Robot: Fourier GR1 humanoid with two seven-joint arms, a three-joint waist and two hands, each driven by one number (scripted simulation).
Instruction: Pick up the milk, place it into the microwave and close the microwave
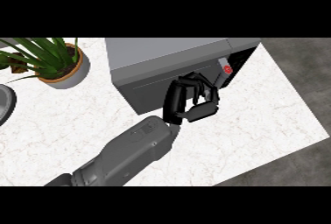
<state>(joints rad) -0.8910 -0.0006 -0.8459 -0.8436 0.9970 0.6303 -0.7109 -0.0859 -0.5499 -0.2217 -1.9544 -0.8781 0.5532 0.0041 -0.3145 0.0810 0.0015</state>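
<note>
The grey microwave [169, 51] stands at the back of the white counter [77, 127], its dark door [150, 87] facing me and lying in line with the control panel and its red button [227, 68]. My left hand [176, 101] is against the door's right part, just left of the panel, fingers curled with nothing visible between them. No milk shows anywhere in the view. My right hand is out of the picture.
A potted green plant [61, 63] sits at the back left. A grey round rim [5, 105] pokes in at the left edge. The counter ends at the right [304, 109] and front, with dark floor beyond.
</note>
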